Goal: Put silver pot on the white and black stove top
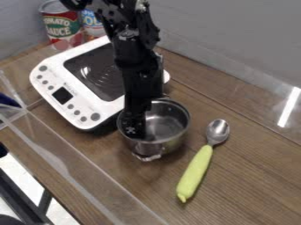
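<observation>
Pot (163, 126) sits on the worktop (247, 123), just beside the stove (84, 77) at its near-right corner; whether the two touch I cannot tell. The pot is upright, looks empty, round, so no long axis to speak of; a thin wire handle shows at its near edge.

Arm comes straight down from above. Gripper (135, 132) points down and its tip is at the pot's wall on the side facing the stove, a dark finger reaching inside the rim. Jaws closed; the pot is held. Whether one finger is outside the wall and one inside I cannot make out from this view.

The key relation: the pot is directly under the gripper, with the rim at the stove side right at the jaws. The stove's black top lies up and to the left of the pot, close by. Judgement: grasp made; the move now is a short lift and carry leftward over the stove's white edge.

Also by the pot: a spoon (203, 156) with a yellow-green handle to its right, clear of the path. Cans (59, 25) stand behind the stove.
</observation>
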Robot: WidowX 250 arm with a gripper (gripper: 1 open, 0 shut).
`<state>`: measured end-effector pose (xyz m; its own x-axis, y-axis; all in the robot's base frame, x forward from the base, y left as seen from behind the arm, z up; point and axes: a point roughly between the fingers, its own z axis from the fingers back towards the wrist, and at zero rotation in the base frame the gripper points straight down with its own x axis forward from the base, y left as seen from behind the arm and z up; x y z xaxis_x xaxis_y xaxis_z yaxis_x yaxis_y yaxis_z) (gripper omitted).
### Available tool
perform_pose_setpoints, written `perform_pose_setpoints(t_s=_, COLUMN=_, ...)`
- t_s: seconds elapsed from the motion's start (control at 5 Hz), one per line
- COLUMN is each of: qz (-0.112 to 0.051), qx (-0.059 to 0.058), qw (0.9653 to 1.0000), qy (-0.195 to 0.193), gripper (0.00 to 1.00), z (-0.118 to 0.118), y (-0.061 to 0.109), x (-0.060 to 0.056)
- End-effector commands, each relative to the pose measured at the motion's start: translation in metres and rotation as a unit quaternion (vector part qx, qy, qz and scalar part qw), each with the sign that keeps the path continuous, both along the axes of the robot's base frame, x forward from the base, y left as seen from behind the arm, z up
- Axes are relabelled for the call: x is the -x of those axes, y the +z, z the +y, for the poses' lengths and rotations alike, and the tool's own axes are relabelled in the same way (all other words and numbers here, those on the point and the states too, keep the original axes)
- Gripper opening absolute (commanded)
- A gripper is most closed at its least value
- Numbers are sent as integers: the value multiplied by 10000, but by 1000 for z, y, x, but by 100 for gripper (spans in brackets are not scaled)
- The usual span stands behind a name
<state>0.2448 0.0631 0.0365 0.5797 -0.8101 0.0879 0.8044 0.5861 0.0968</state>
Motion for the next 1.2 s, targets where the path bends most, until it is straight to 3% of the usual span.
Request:
perform_pose_setpoints(t_s=0.0, qz=-175, qx=-38, qw=9998, qy=75, gripper=100, z=7, y=8, x=-6)
perform_pose_setpoints(t_s=0.2, qz=-219, qx=-42, qw=9997, qy=-13, gripper=100, z=2, y=8, x=-8)
perform_pose_setpoints(t_s=1.0, qz=-358, qx=-58, qw=9988, qy=316, gripper=100, z=-9, y=11, x=2)
